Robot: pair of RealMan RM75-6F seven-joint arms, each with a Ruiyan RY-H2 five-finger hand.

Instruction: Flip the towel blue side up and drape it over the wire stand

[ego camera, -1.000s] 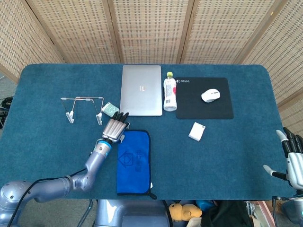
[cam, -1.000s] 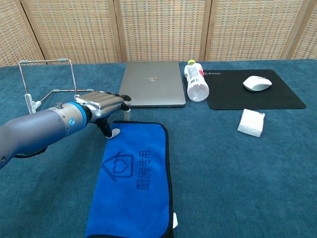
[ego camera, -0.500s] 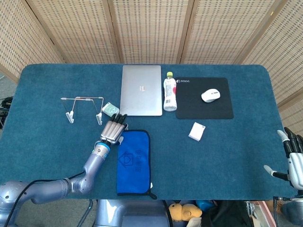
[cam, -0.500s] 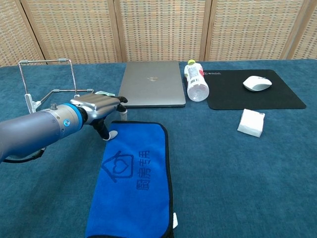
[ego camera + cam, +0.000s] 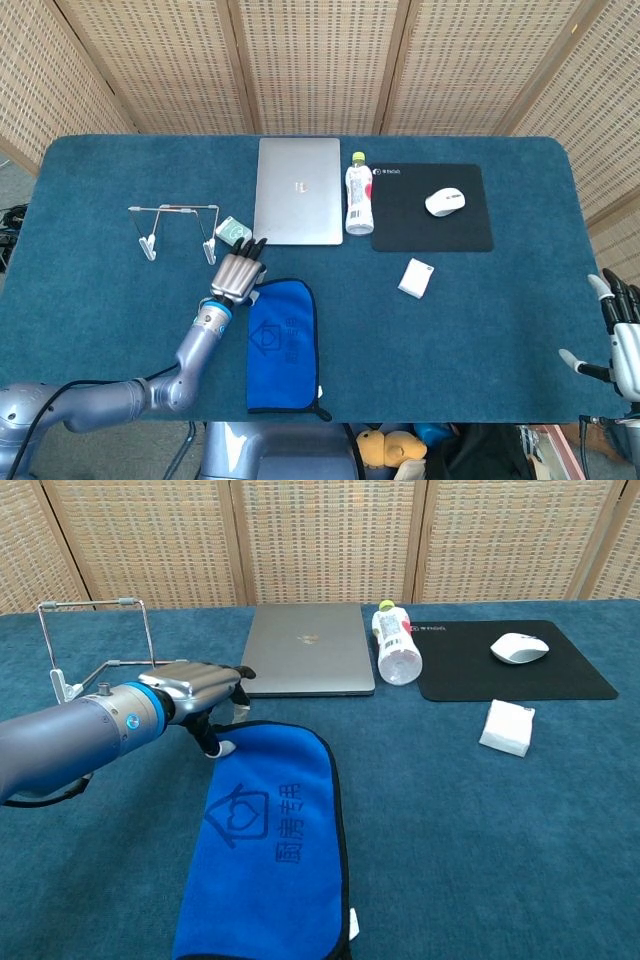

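I had my left hand [image 5: 237, 277] at the towel's [image 5: 283, 345] far-left corner, fingers curled under that edge and thumb on top, apparently pinching it. The towel lay flat, blue side up, at six o'clock on the desk [image 5: 480, 320]. The wire stand [image 5: 176, 229] stood at about ten o'clock from the towel, apart from it. My right hand [image 5: 620, 345] hung released, fingers apart, off the desk's four o'clock corner.
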